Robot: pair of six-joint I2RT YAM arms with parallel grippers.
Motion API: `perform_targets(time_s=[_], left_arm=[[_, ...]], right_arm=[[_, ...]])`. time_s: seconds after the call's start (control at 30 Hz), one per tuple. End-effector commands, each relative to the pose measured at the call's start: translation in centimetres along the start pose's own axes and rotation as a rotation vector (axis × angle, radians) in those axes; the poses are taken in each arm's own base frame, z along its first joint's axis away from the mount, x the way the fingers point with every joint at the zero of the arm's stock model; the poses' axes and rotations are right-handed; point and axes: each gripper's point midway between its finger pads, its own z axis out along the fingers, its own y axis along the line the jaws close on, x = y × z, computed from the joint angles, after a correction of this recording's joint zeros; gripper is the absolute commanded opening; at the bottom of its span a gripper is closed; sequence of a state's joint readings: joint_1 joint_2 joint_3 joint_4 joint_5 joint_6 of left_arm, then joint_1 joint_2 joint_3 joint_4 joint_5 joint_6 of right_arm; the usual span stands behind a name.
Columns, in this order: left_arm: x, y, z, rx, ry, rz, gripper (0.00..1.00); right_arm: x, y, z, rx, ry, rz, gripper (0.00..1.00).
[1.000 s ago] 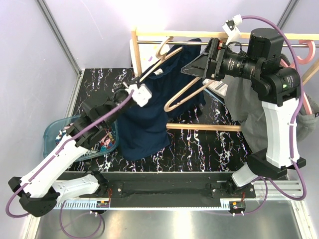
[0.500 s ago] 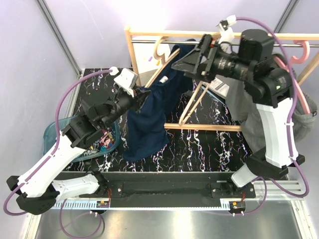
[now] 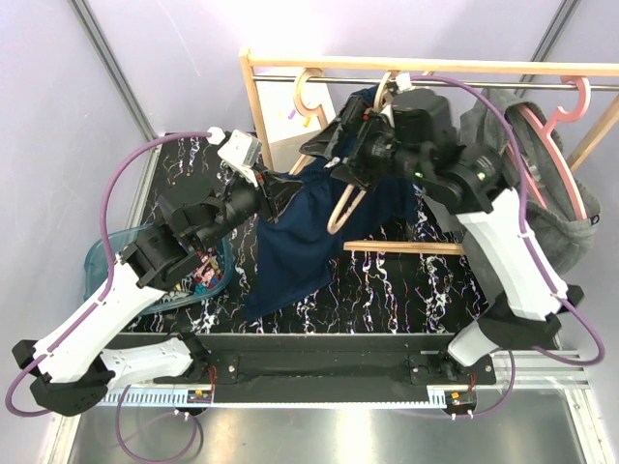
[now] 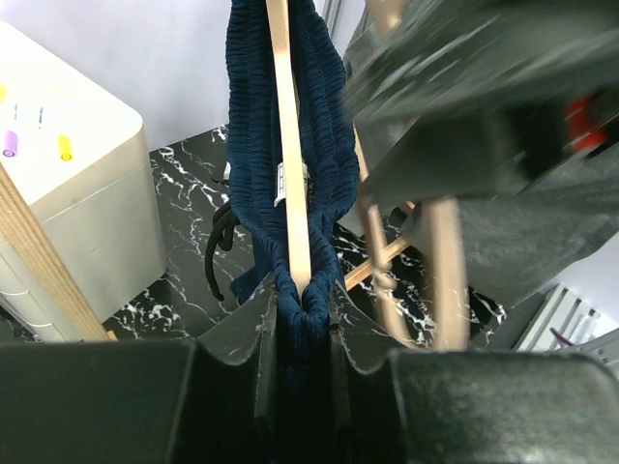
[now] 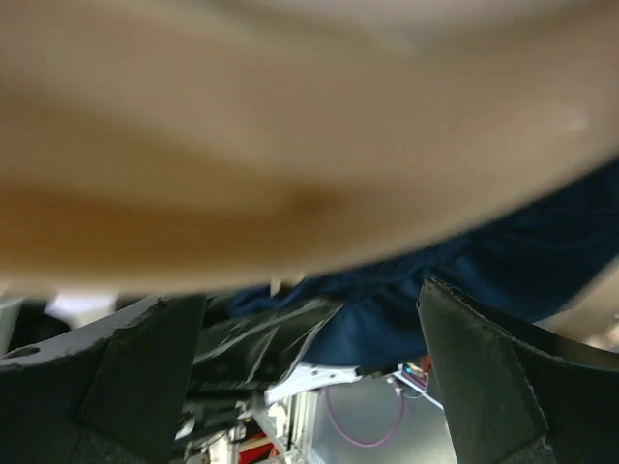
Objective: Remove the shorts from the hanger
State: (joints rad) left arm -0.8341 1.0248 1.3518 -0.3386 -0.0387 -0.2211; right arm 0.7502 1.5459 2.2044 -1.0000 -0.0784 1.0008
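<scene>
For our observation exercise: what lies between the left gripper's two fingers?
The bunched waistband of the plain navy blue cloth shorts, pinched there; the left wrist view shows it.

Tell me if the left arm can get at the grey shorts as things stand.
Probably not. The left gripper is shut on the navy shorts, and the grey shorts hang at the far right, beyond the right arm, which crosses the way.

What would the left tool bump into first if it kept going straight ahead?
The left tool pinches the navy shorts; straight on, the wooden hanger inside them probably comes first.
</scene>
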Motion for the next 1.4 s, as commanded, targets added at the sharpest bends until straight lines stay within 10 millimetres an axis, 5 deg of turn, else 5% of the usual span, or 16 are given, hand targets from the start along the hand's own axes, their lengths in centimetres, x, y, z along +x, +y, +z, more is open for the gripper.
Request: perform_targets(time_s=[0.0, 0.17, 0.33, 0.8, 0.9, 0.93, 0.97, 1.0, 1.03, 1.07, 1.2, 1.37], left_arm=[[-7.8, -2.1, -1.8, 0.073, -0.253, -0.042, 0.00], [-6.9, -2.2, -1.4, 0.079, -0.231, -0.047, 0.00], [-6.2, -2.0, -1.1, 0.065, -0.215, -0.043, 0.00], [-4.4, -0.9, -1.0, 0.007, -0.147, -0.044, 0.00], [-4.4, -0.8, -1.0, 0.005, -0.146, -0.046, 0.00], [-4.5, -1.0, -1.0, 0.013, -0.146, -0.047, 0.00], [-4.3, -1.1, -0.9, 0.016, -0.137, -0.048, 0.00], [-4.2, -1.1, -0.9, 0.017, -0.136, -0.048, 0.00], [-4.2, -1.0, -0.8, 0.015, -0.133, -0.049, 0.00], [-4.1, -1.1, -0.8, 0.016, -0.131, -0.052, 0.00], [-4.0, -1.0, -0.9, 0.010, -0.128, -0.051, 0.00], [-3.9, -0.7, -1.2, -0.002, -0.124, -0.053, 0.00]], right_arm=[[-1.4, -1.7, 0.3, 0.129, -0.107, 0.005, 0.98], [-2.0, -2.2, -0.3, 0.170, -0.217, -0.059, 0.96], [-1.9, -0.7, -1.0, 0.059, -0.250, -0.049, 0.79], [-2.5, 4.4, -8.3, -0.171, -0.258, -0.143, 0.95], [-1.1, 6.2, -8.0, -0.220, -0.169, -0.171, 0.95], [-0.1, 6.4, -6.2, -0.194, -0.136, -0.184, 0.95], [-0.8, 8.2, -7.7, -0.235, -0.171, -0.182, 0.95], [-0.1, 7.9, -7.4, -0.203, -0.153, -0.198, 0.95], [0.5, 7.8, -5.3, -0.158, -0.150, -0.201, 0.95], [-0.1, 8.8, -6.3, -0.182, -0.180, -0.185, 0.94], [0.7, 7.2, -3.1, -0.079, -0.180, -0.168, 0.89], [0.0, 3.0, -0.6, 0.108, -0.261, -0.172, 0.71]])
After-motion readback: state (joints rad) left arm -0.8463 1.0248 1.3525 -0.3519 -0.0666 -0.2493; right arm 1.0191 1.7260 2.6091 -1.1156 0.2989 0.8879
